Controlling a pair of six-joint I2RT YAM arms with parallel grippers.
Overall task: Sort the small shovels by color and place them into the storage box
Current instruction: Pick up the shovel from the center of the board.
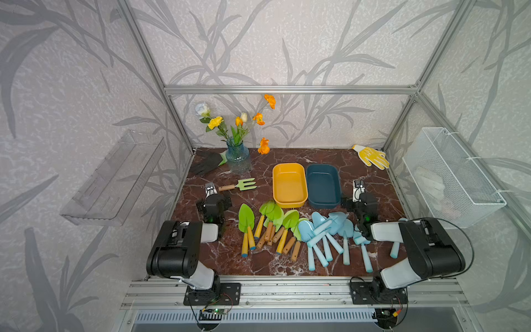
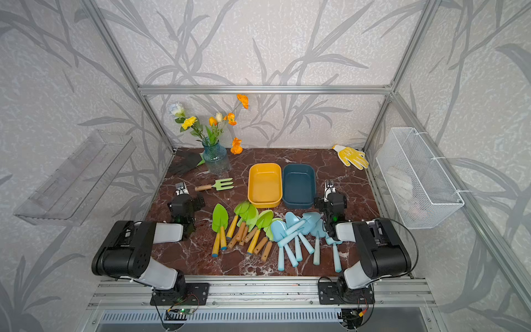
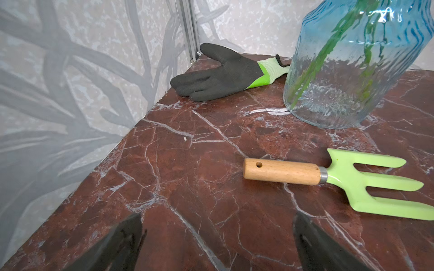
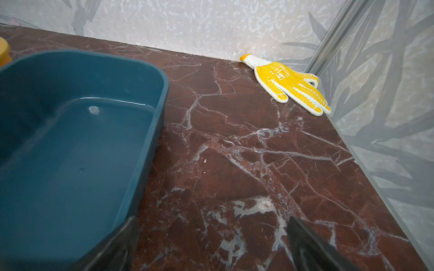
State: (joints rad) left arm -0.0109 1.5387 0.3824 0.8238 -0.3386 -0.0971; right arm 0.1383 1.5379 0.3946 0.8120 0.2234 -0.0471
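My left gripper (image 1: pixel 210 188) and right gripper (image 1: pixel 358 185) stand spread, empty. Lime-green, wooden-handled shovels (image 1: pixel 246 217) and light-blue plastic shovels (image 1: pixel 306 230) lie heaped before the yellow plastic tub (image 1: pixel 290 203) and dark-blue plastic tub (image 1: pixel 323 204). With handles overlapping, I could drag 2 at once.

Lime-green shovels (image 1: pixel 246 218), light-blue shovels (image 1: pixel 337 222); yellow box (image 1: pixel 288 184), teal box (image 1: pixel 323 185); red-brown white-veined marble table (image 1: pixel 316 155)

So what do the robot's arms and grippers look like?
The left arm and right arm have glossy black joint housings and pale grey links, on black base plates. A black cable loops off the right one. The left gripper and right gripper are black with whitish patches; a green light glows behind each.
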